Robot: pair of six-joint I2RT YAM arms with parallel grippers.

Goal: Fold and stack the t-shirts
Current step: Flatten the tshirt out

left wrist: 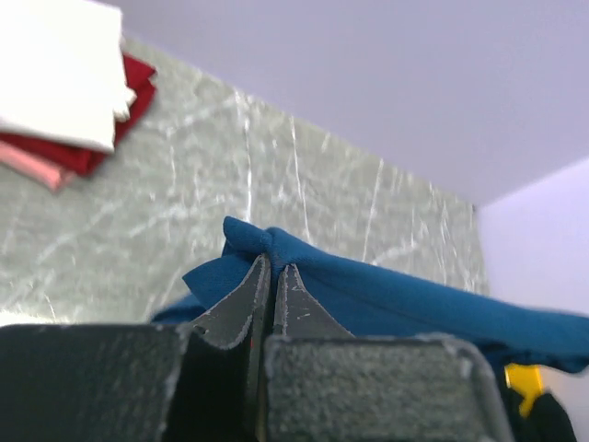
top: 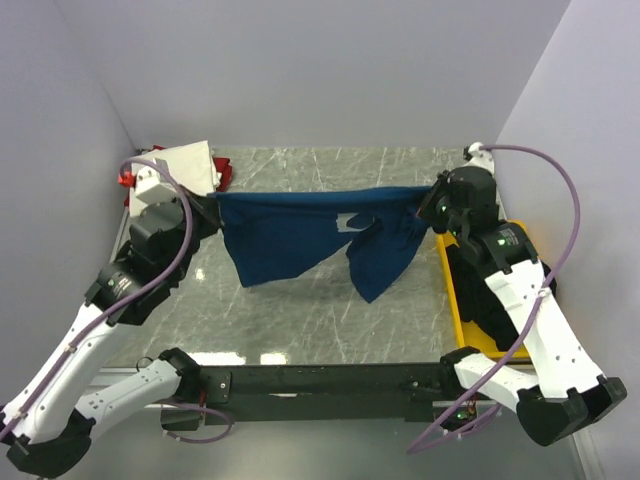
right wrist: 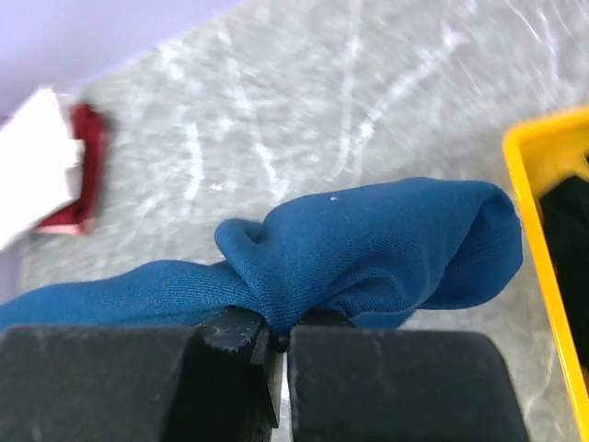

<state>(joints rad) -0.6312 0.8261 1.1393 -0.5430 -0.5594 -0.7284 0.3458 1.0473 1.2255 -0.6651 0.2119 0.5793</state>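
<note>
Blue tee (top: 290, 240) hung stretched across bench (top: 300, 325) edge to edge, left jaws and right jaws clamped on it

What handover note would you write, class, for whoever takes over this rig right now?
Claws: the left claw is shut on one end of the blue t-shirt, and the right claw is shut on the other. The shirt hangs stretched between them over the table.
Done: a folded stack, cream on red, sits at the far left corner.
Left: fold the blue shirt and stack it. A black item lies in the yellow tray.
</note>
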